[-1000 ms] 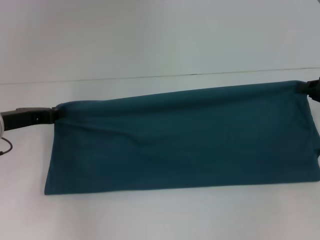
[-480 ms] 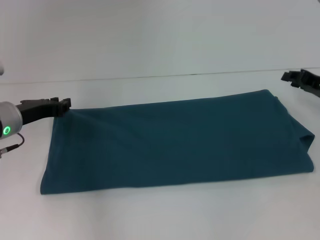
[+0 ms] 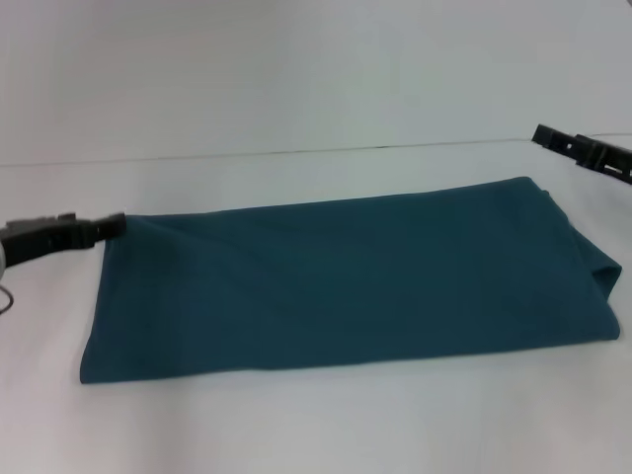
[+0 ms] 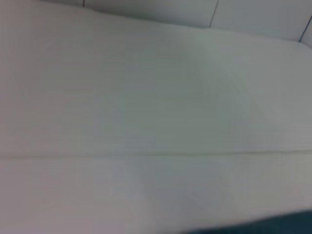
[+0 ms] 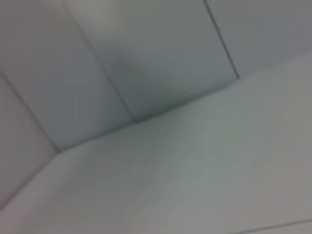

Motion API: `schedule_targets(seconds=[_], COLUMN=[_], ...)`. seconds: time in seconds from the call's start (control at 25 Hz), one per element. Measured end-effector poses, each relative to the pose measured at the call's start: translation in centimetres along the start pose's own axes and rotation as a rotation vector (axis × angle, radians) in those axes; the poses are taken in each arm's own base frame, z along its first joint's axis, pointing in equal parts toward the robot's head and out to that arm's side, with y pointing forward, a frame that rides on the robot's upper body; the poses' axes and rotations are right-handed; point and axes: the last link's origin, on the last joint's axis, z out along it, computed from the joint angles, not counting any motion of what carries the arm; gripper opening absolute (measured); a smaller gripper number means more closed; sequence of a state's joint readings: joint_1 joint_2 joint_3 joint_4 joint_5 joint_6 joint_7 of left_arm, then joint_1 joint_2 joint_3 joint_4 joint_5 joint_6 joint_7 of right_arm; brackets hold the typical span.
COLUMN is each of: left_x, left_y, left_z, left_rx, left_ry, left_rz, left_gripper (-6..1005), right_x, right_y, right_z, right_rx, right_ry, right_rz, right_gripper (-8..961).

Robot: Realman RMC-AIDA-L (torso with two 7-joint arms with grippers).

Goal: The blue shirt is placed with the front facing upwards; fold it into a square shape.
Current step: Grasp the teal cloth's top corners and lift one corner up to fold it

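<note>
White table (image 3: 296, 425) under a pale wall carries the folded blue shirt (image 3: 346, 281); left gripper (image 3: 109, 226) at its corner, right gripper (image 3: 553, 139) clear, finger states unreadable.

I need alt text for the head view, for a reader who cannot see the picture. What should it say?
A blue shirt, folded into a long band with its plain side up, lies flat on a white table. The left gripper is at the band's far left corner, and the right gripper hovers clear beyond the right end.
</note>
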State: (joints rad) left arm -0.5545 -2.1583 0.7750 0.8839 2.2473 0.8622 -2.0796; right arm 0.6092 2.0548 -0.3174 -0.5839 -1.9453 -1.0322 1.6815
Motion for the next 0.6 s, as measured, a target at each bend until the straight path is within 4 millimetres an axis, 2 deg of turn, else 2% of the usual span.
schedule_targets(seconds=[0.12,0.2,0.52,0.6], left_x=[-0.4,-0.5,-0.4,-0.5], left_y=[0.3,0.3,0.7,0.7], left_z=[-0.5,-0.9,-1.9,-1.8], left_rx=[-0.026,-0.028,0.027,0.039], left_ry=[-0.058,-0.112,-0.314,-0.331], left_rz=[-0.044,-0.066,-0.091,-0.091], left_gripper=[660,701,873,872], right_x=[1.2,2.0,4.2,4.4], right_y=[0.4,0.5,0.6,0.7], right_z=[-1.1,-1.5,-1.8,-1.7], right_rx=[-0.039,-0.055,-0.067,-0.07], right_ry=[-0.044,-0.054,-0.03,-0.025], right_rz=[-0.048,-0.066,-0.084,-0.087], right_gripper=[733,856,856,856])
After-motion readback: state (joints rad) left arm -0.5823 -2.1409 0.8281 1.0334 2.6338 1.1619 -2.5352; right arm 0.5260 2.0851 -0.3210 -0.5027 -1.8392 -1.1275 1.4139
